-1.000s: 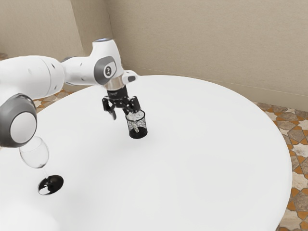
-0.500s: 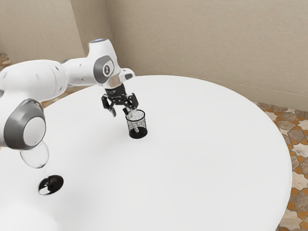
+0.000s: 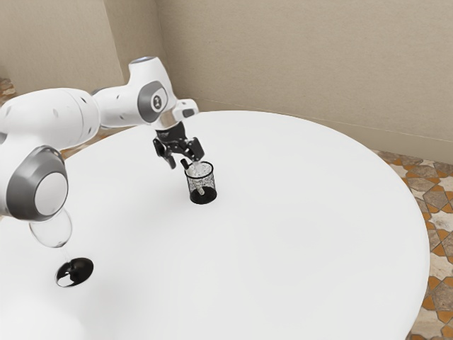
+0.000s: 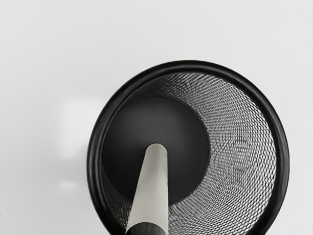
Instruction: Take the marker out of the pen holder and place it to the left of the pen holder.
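"Start at the exterior view's left. What do you have there?"

"My own white arm with grey joint covers (image 3: 53, 120), reaching over the round white table (image 3: 283, 234). Near that edge of the view stands a clear wine glass with a round black foot (image 3: 74, 272), well apart from my hand."

"And further right?"

"My black two-finger claw (image 3: 185, 161), angled down just above the holder's rim, on its side toward the exterior view's left."

"Got anything in it?"

"No, my fingers are spread, with a gap between the tips. Whether one brushes the marker, I can't tell."

"So where's the marker?"

"The slim, pale grey marker with a black upper end (image 3: 185, 163) is inside the cylindrical black wire-mesh pen holder (image 3: 211, 185). It leans: the black end pokes up past the rim, close by my fingertips, and the pale end is down inside. From my wrist I see its shaft slant over the holder's dark round bottom (image 4: 146, 120)."

"Is the holder upright?"

"Yes, standing on the table. Past it, at the exterior view's right, there's the orange, brown and cream patterned floor (image 3: 439, 205)."
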You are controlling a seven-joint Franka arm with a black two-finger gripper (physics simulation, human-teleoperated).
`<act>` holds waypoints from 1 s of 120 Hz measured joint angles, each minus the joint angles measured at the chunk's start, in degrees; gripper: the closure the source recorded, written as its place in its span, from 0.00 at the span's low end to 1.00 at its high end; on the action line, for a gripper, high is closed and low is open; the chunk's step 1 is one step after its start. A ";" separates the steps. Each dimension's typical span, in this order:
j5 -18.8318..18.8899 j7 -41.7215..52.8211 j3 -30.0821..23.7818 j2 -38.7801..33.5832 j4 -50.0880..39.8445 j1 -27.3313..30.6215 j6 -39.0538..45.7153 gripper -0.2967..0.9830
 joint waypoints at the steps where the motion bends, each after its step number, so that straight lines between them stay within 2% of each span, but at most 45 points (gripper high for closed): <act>1: -0.02 0.14 0.01 0.02 0.01 0.00 0.01 0.23; 15: -0.42 1.93 0.07 0.18 0.32 -0.01 0.09 0.25; 43: -1.54 4.61 0.15 0.16 0.50 0.02 0.22 0.59; 64: -2.12 6.05 0.25 -0.12 0.52 0.00 0.38 0.75; 88: -1.77 6.97 0.55 -2.16 0.21 -0.11 0.48 0.81; 96: -1.42 7.12 0.54 -6.52 -1.15 -0.18 0.34 0.82; 104: -0.53 7.17 0.61 -14.10 -4.99 -0.19 0.07 0.83; 111: 0.42 7.17 3.38 -18.53 -7.09 -0.28 -0.81 0.83; 120: 1.15 7.16 8.33 -20.18 -8.80 -0.09 -2.73 0.84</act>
